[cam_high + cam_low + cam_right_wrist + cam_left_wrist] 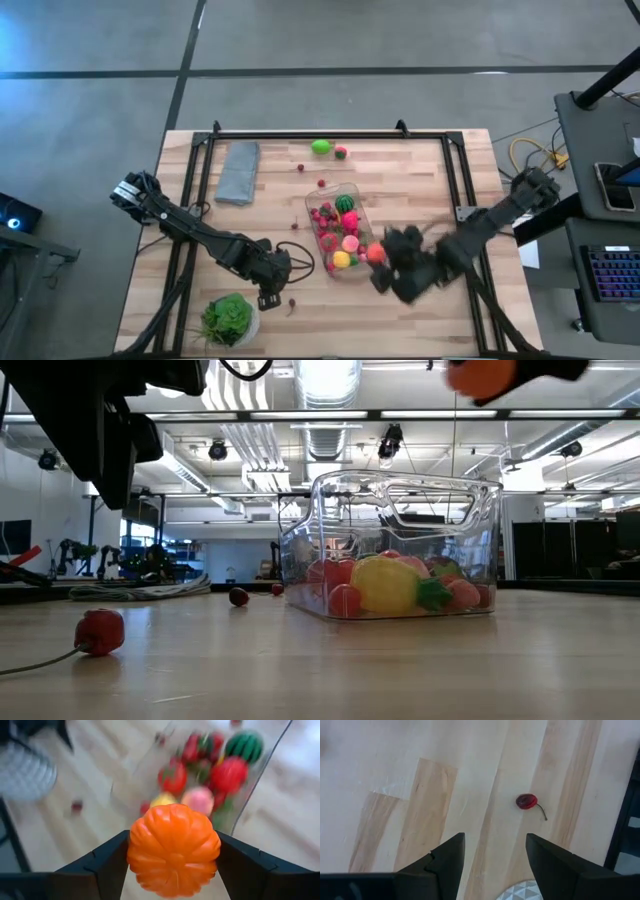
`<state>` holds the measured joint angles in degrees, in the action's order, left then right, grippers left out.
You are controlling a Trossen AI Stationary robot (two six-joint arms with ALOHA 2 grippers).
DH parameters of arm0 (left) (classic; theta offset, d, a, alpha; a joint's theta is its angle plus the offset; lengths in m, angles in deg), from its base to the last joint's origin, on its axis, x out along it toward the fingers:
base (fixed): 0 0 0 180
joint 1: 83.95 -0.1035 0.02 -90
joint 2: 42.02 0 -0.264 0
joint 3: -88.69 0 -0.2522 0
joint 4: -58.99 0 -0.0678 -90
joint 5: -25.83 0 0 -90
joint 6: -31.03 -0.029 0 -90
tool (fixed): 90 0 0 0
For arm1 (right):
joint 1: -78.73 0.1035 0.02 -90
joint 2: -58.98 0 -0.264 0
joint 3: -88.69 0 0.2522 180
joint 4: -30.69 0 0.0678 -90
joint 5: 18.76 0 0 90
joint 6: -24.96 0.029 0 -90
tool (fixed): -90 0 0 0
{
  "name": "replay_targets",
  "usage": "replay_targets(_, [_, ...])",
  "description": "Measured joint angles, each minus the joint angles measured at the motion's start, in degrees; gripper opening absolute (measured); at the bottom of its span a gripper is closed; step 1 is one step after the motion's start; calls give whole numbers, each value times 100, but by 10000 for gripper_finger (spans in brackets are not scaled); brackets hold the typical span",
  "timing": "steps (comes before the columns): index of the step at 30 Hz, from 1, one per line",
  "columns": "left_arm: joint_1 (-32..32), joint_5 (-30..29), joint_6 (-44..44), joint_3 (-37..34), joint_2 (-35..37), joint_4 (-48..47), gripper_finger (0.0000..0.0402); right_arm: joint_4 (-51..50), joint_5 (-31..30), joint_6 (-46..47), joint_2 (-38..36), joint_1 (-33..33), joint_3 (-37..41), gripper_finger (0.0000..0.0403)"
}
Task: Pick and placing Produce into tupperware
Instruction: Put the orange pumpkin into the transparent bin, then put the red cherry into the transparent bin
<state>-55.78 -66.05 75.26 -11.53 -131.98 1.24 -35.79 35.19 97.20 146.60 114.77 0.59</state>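
Note:
The clear tupperware tub stands mid-table, filled with red berries, a yellow piece, pink pieces and a striped green melon. My right gripper is at the tub's near right corner, shut on an orange pumpkin-shaped fruit that is raised above tub height. My left gripper is open, low over the wood near the table's near edge, with a small red cherry lying just beyond its fingers. My right gripper pinches the orange fruit by its two opposite ribbed sides, one finger on each side. The fruit is lifted clear of the table, above the level of the tub's rim.
A grey folded cloth lies far left. A green piece and a red one sit at the far edge, with small red berries between them and the tub. A leafy green head in a white bowl stands near left.

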Motion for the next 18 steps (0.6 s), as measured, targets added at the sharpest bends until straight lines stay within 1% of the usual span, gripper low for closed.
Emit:
replay_targets(1, [-1, -16, 1, 0, 0, 0, 196, 80, 49, -238, -73, -208, 0, 262])
replay_targets(3, [-1, -35, 22, 0, 0, 1, 196, 348, 350, -858, -131, -665, 0, 262])
replay_targets(5, [-4, -37, 30, 0, 0, 3, 196, 638, 893, -1412, -128, -1102, 0, 261])
replay_targets(7, [-4, -33, 44, 0, 0, 32, 196, 884, 1412, -1629, -58, -1504, 0, 261])
replay_targets(9, [-4, -34, 180, 0, 0, 90, 196, 978, 1652, -1606, -2, -1790, 0, 266])
replay_targets(12, [-4, -36, 340, 0, 0, 226, 196, 1028, 1803, -1643, 28, -2016, -12, 276])
replay_targets(15, [4, -67, 362, 0, 0, 319, 202, 1026, 1805, -1784, 17, -2024, -31, 292])
replay_targets(18, [5, -272, 545, 0, 0, 330, 216, 1014, 1945, -1872, 3, -1992, -31, 310])
